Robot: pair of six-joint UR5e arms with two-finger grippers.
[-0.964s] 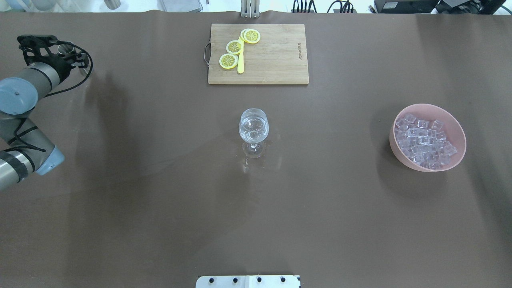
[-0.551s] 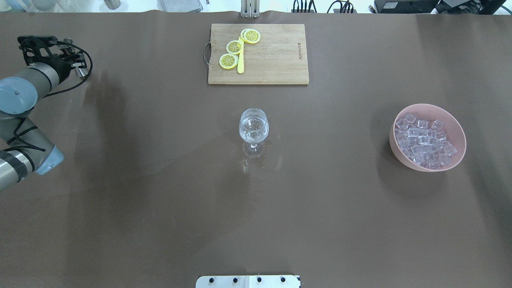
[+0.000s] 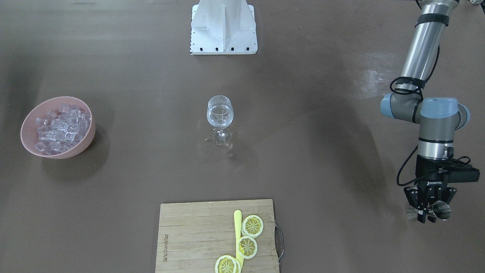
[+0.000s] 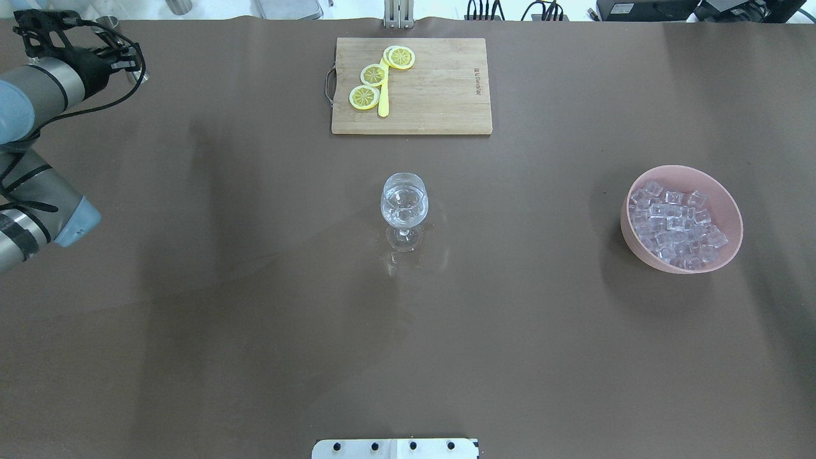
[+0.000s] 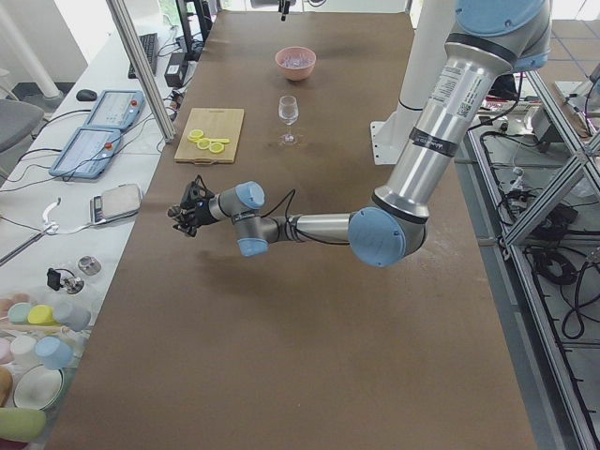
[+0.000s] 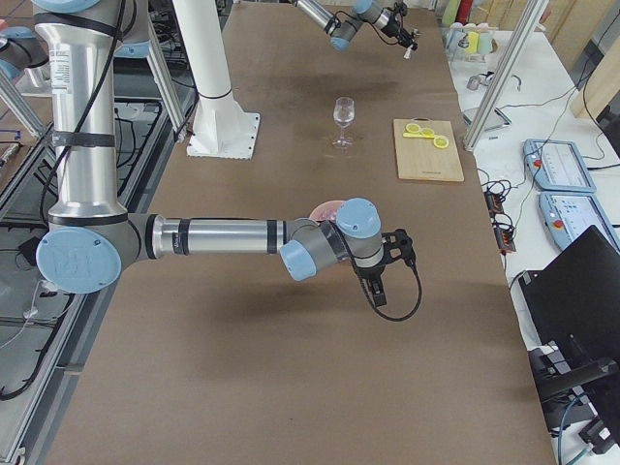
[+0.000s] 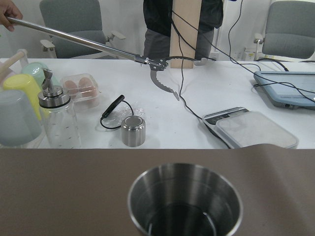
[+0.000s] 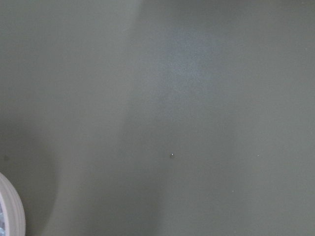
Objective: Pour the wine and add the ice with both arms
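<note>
Your left arm (image 4: pixel 44 86) has carried the left gripper (image 3: pixel 427 217) further toward the table's far left corner than a second ago, and the steel cup (image 7: pixel 185 199) has travelled with it. Its jaws are clamped on that cup, which leans between them with its long axis tilted and its mouth up. Well apart from those jaws, toward the table's middle, the wine (image 3: pixel 219 115) sits in the upright stemmed glass (image 4: pixel 404 205). Beyond the glass, the ice (image 4: pixel 677 226) is heaped in the pink bowl (image 4: pixel 626 226), near the right gripper (image 6: pixel 397 254). You cannot tell how its jaws stand.
</note>
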